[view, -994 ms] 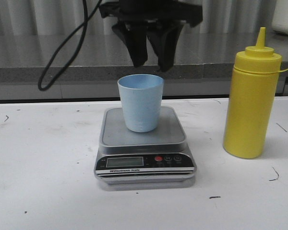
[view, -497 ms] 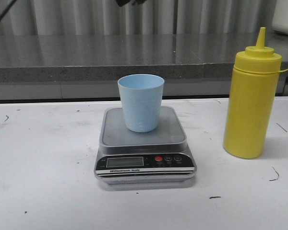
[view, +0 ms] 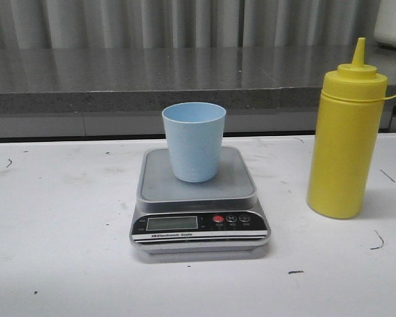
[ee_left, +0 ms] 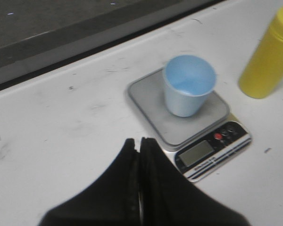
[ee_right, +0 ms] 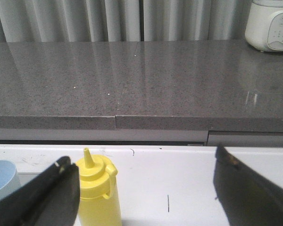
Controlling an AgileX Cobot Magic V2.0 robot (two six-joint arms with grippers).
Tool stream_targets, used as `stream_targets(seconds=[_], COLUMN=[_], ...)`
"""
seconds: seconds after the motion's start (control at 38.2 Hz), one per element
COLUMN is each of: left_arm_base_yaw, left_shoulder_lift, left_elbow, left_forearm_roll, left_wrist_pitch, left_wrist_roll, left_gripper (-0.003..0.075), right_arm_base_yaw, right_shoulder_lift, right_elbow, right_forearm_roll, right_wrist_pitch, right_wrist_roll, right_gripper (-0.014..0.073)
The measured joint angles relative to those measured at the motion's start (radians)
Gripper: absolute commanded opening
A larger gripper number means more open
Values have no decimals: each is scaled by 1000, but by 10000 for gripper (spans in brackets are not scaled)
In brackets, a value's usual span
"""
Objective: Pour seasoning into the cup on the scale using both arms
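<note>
Left hand (ee_left: 140, 150) hangs clenched and empty; right hand (ee_right: 146, 188) gapes wide in front of the seasoning (view: 345, 132). Cup (view: 193, 141) sits on the scale (view: 198, 198). Next, I'd say: grasp the bottle.

White table (view: 66, 264): scale (view: 199, 228), seasoning (view: 344, 132).
</note>
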Motion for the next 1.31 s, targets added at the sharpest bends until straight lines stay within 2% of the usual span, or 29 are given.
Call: stream_targets(seconds=[0.26,0.47,0.71,1.31], left_arm_base_yaw=[227,273,273,273], left_shoulder_lift=[-302,-590,-818,-865], left_elbow=[213,375,466,477], left_forearm_roll=[3,-1,-5,-13], left_wrist_pitch=[-48,-84,-69,-37], left_wrist_roll=[-2,-2,-2,-2], left_gripper=[-20,-20,-20,-20], right_arm_base_yaw=[0,0,0,0], right_shoulder_lift=[0,0,0,0], right_elbow=[0,0,0,0], right_forearm_roll=[0,0,0,0], right_wrist_pitch=[0,0,0,0], right_wrist_roll=[0,0,0,0], right_gripper=[601,601,601,601])
